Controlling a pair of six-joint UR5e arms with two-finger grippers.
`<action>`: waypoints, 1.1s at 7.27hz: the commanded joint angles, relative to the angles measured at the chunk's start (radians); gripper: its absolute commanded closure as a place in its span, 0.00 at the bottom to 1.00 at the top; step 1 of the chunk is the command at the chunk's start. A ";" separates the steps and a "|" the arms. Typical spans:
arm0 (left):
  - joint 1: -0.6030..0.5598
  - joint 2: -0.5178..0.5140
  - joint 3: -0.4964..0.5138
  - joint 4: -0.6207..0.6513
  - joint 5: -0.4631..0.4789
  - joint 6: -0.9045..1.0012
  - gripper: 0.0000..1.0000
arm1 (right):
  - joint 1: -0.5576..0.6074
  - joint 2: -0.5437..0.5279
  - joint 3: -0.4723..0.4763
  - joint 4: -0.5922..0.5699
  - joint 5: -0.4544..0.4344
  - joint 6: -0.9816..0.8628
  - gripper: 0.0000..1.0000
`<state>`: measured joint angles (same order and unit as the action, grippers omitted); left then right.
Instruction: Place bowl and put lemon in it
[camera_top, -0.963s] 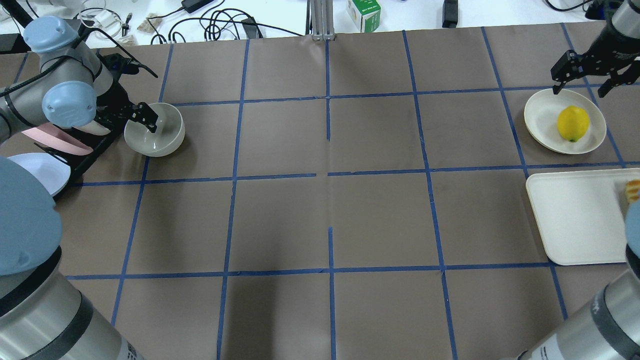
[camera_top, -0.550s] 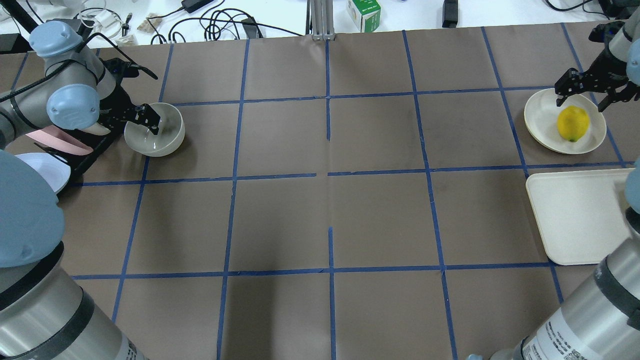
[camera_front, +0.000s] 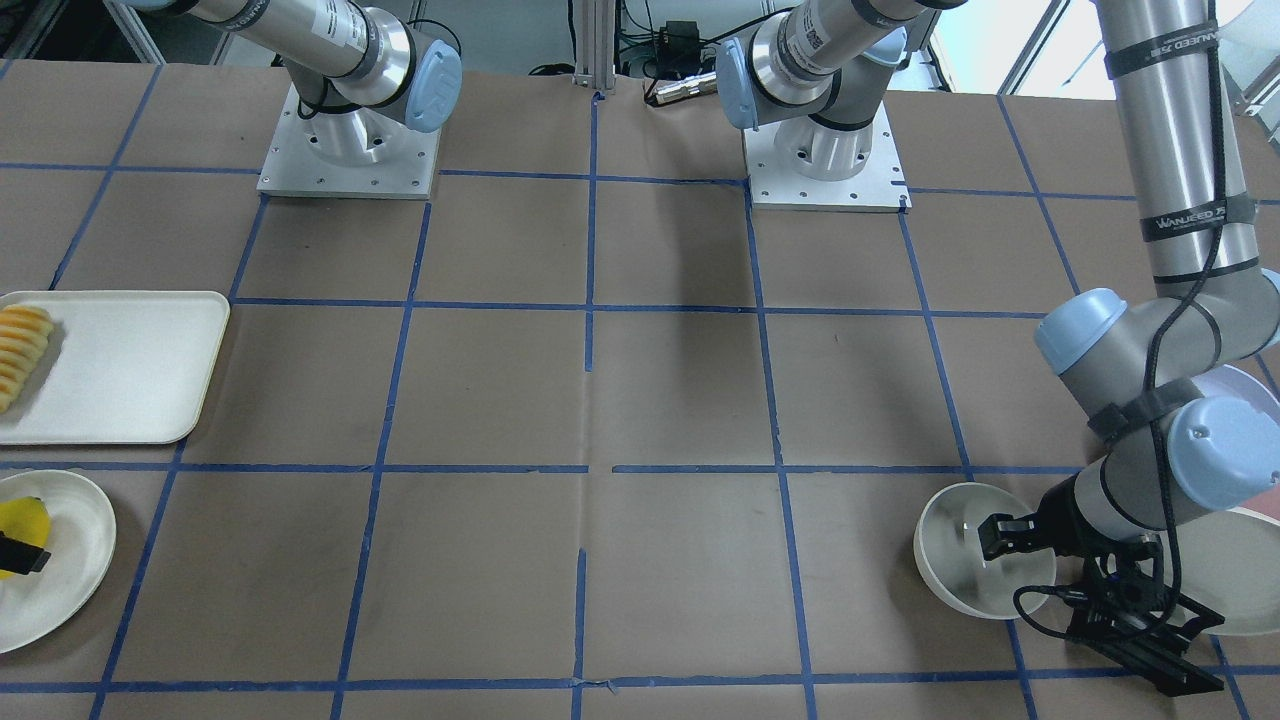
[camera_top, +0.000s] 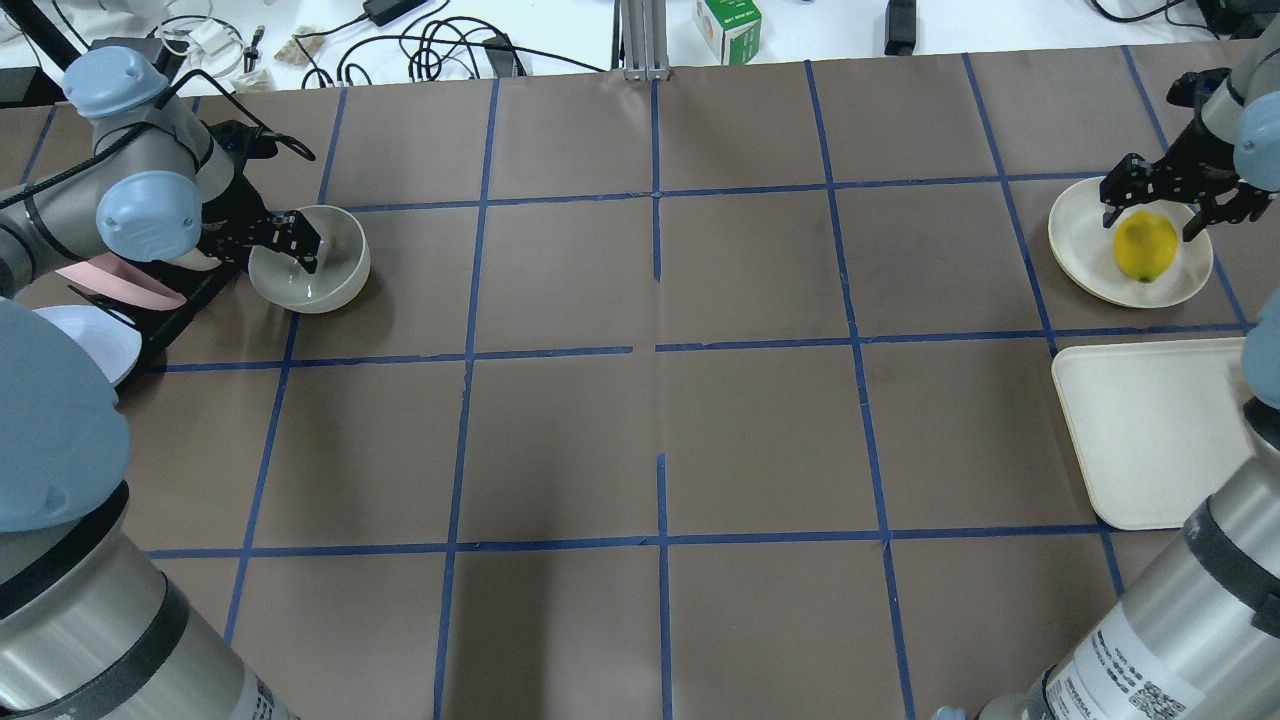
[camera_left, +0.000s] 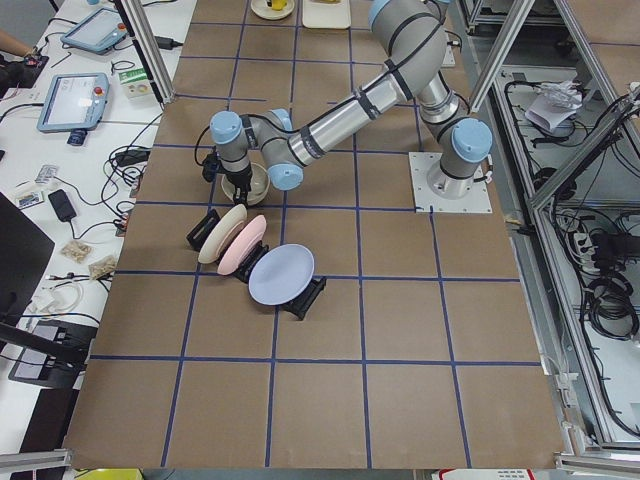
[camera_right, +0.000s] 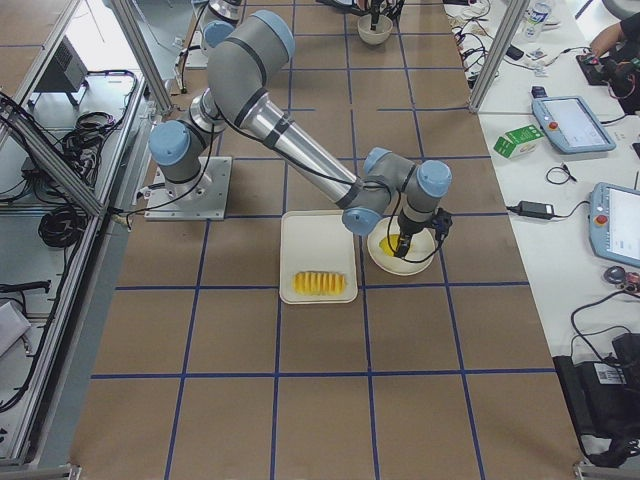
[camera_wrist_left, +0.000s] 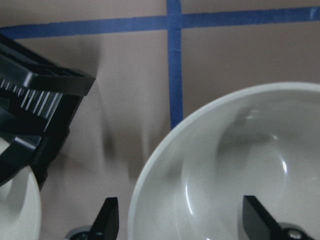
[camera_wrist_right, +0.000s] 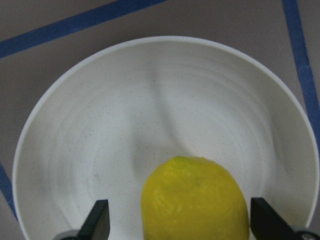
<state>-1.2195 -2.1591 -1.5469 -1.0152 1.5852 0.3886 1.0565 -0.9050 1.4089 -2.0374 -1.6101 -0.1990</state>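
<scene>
I judge both pickups are just starting. My left gripper straddles the rim of the bowl just beside the dish rack, jaws wide and holding nothing. My right gripper, equally wide and empty, flanks the lemon on a plate far from that rack. Next I'd pinch the rim, then close squarely on the lemon.

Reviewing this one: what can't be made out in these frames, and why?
Front-facing view: the lemon is cut by the left edge; the right hand is almost wholly out of frame.
Overhead view: the right arm hides the bread roll on the tray.
Left side view: the left arm covers most of the bowl.
</scene>
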 joint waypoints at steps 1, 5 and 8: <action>-0.002 0.007 -0.005 -0.016 -0.007 -0.005 0.95 | -0.003 0.001 0.001 0.009 -0.011 -0.007 0.46; -0.008 0.025 0.018 -0.045 -0.014 -0.040 1.00 | -0.006 -0.060 -0.044 0.149 -0.042 0.003 1.00; -0.102 0.117 0.022 -0.159 -0.091 -0.164 1.00 | 0.013 -0.182 -0.057 0.261 -0.030 0.004 1.00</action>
<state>-1.2670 -2.0819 -1.5279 -1.1245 1.5273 0.2690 1.0579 -1.0374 1.3553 -1.8126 -1.6443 -0.1955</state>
